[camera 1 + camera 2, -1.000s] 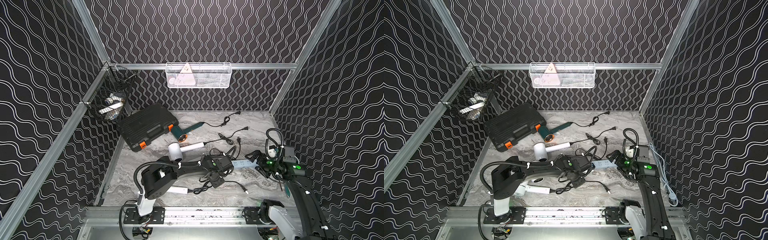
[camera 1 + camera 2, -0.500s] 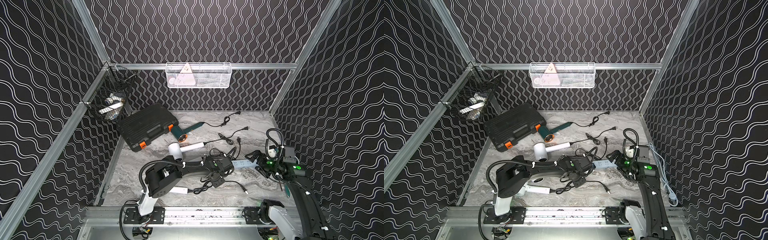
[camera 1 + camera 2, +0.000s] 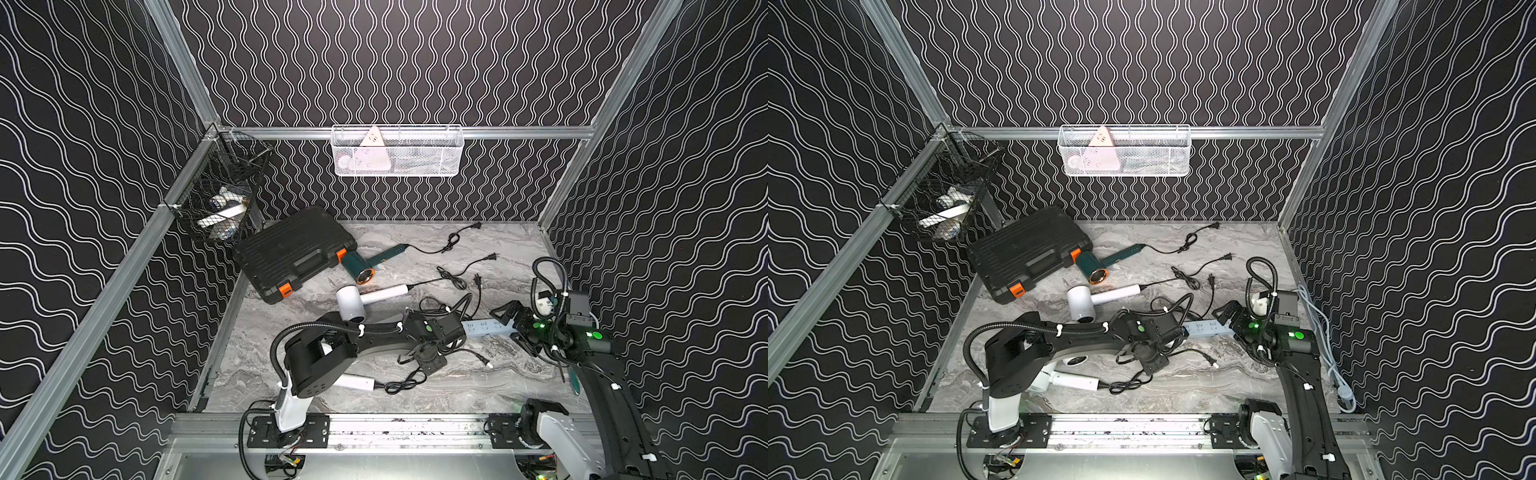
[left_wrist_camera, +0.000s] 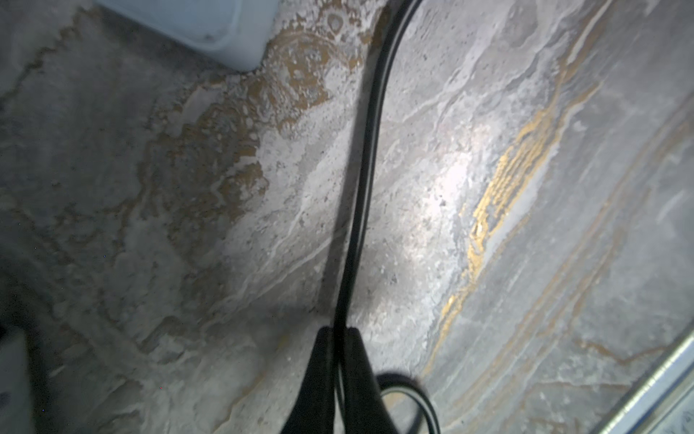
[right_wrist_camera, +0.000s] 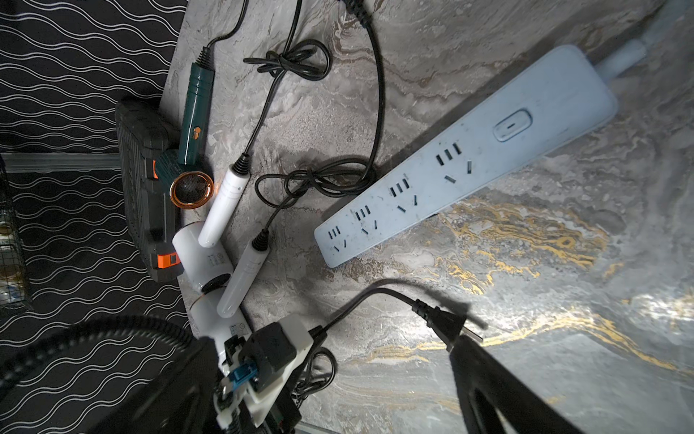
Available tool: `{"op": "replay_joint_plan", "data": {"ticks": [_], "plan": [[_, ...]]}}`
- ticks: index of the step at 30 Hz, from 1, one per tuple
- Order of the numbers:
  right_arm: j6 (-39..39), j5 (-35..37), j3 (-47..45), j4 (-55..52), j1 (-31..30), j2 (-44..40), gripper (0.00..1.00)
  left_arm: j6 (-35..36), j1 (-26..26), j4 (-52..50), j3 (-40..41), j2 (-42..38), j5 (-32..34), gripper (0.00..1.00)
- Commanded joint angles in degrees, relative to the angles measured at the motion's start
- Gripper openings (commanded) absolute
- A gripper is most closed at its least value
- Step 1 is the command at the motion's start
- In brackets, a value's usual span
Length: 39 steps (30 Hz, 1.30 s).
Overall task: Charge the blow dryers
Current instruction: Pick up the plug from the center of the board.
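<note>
Blow dryers are all unplugged: every socket on the power strip (image 5: 469, 150) is empty in the right wrist view. The nearest white dryer (image 3: 357, 380) lies low centre in a top view, half under the left arm (image 3: 332, 353), with a bunched cord beside it. The left gripper (image 4: 340, 332) is clenched on a thin black cord (image 4: 366, 169). It pinches the wire itself, not the plug (image 5: 448, 323), which sticks out free beyond the grip. Risk 1: it's flat twin-lead with a smooth jacket, so it can slide through the pads (image 4: 319, 375). The plug would also swivel, and the prongs won't line up with the slots. Risk 2: too much pull drags a light, glossy dryer or snags the loose coils; I can't tell which dryer this cord feeds. Risk 3: the strip is a scuffed pale blue slab with rounded corners on a slick grey marble-look table (image 4: 150, 225) with gold veins, so it probably skates under insertion force unless pinned. The right gripper (image 3: 512, 328) sits at the strip's right end with jaws spread wide, grasping nothing; whether it touches the strip I can't tell. The middle white dryer (image 5: 246, 274) is mostly hidden under the arm in both top views. Mid-frame lies the far white dryer (image 3: 351, 301), T-shaped with a cylindrical barrel and slim round handle. Behind it the dark green dryer (image 3: 357, 266), with its copper-orange nozzle ring, is against the ribbed black case (image 3: 291, 253) with orange latches. Cords cross between dryers and strip, so tangling is a hazard.
</note>
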<state>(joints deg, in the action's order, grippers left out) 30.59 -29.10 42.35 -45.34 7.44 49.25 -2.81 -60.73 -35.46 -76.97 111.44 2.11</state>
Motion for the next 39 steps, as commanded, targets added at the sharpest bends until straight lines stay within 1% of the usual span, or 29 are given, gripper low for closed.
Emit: {"op": "replay_joint_plan", "data": {"ticks": [1, 14, 19, 21, 22, 24, 25, 26, 30, 39], "plan": [[0.0, -0.3, 0.3, -0.9, -0.1, -0.1, 1.00, 2.2, 0.2, -2.8, -1.1, -1.7, 1.9, 0.00], [0.1, -0.5, 0.6, -1.7, -0.1, -1.2, 1.00, 4.2, 1.1, -6.6, 0.6, -11.7, 5.0, 0.00], [-0.2, -2.2, 0.0, -1.3, -0.3, -1.6, 1.00, 4.2, 1.3, -8.1, 2.4, -16.1, 5.5, 0.00], [-0.6, -1.8, 0.1, -1.7, -0.6, -1.2, 1.00, 3.9, 1.6, -7.9, 3.5, -17.4, 4.3, 0.00], [-0.8, -1.7, 0.2, -1.8, -0.8, -1.1, 1.00, 3.7, 1.9, -7.8, 4.1, -17.6, 3.4, 0.13], [-0.8, -1.6, 0.3, -1.9, -1.2, -0.7, 1.00, 3.2, 2.3, -8.4, 4.4, -16.7, 1.9, 0.48], [-0.8, -1.7, 0.4, -1.9, -1.4, -0.7, 1.00, 2.8, 2.6, -8.7, 4.5, -15.7, 1.4, 0.61], [-0.7, -1.6, 0.3, -1.8, -1.6, -0.6, 1.00, 2.3, 2.9, -9.1, 4.5, -14.5, 0.9, 0.64], [-0.5, -1.5, -0.2, -1.6, -1.7, -0.6, 1.00, 0.8, 3.3, -8.5, 5.3, -11.0, -0.3, 0.67], [-0.7, -2.0, -1.0, -1.0, -1.7, -0.4, 1.00, 0.0, 6.6, -4.8, 3.6, -6.1, -4.0, 0.67]]}}
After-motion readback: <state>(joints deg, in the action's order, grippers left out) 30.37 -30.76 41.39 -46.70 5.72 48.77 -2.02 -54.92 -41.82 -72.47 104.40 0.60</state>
